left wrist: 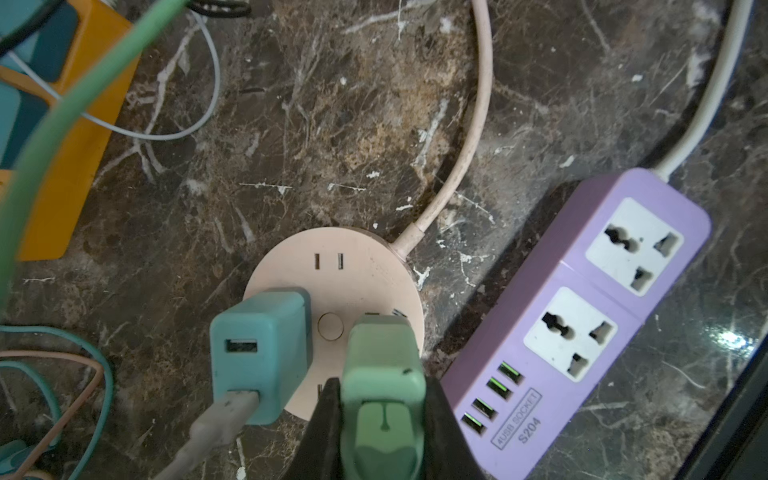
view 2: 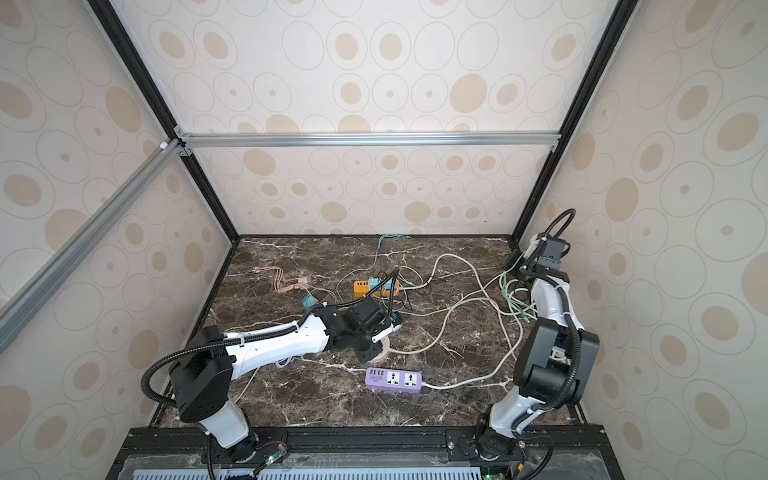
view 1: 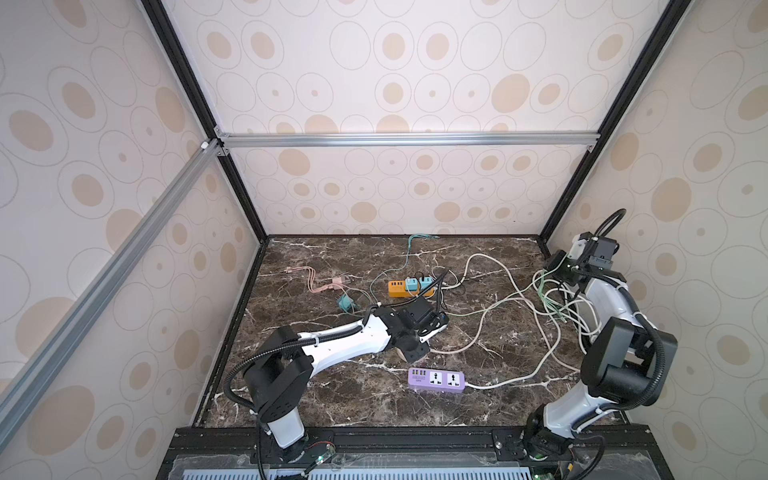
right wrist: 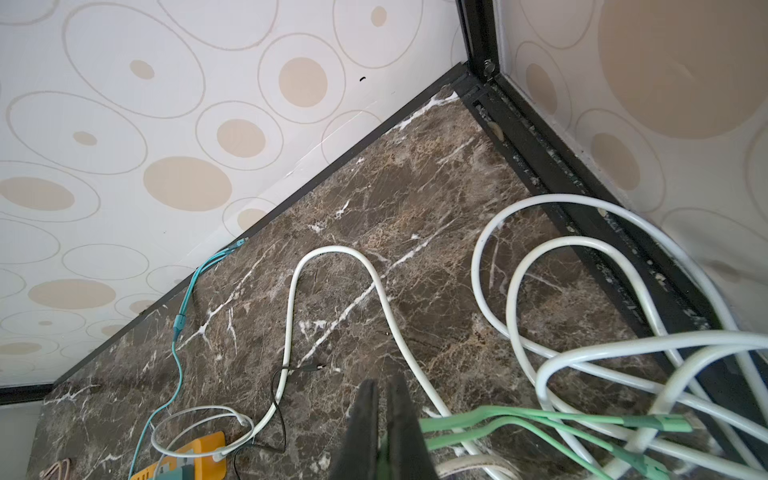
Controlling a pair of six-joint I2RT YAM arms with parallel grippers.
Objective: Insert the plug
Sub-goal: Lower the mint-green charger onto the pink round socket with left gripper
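My left gripper (left wrist: 383, 399) is shut on a light green plug (left wrist: 382, 365), whose sides sit between the black fingers (left wrist: 326, 419). The plug's front end rests on the face of a round pink socket hub (left wrist: 357, 249), beside its centre button. Its prongs are hidden. A teal USB charger (left wrist: 257, 349) stands in the hub next to it. In both top views the left gripper (view 1: 432, 322) (view 2: 384, 326) hovers at mid-table over the hub (view 2: 385, 351). My right gripper (right wrist: 383, 390) (view 1: 555, 266) is shut on the plug's green cable (right wrist: 519, 415) near the back right corner.
A purple power strip (view 1: 436, 379) (left wrist: 582, 316) lies just beside the hub. An orange strip (view 1: 399, 287) (left wrist: 70, 166) with chargers sits behind it. White cables (view 1: 498, 299) (right wrist: 519, 291) loop across the right half of the table. Pink and teal leads (view 1: 328, 286) lie at the back left.
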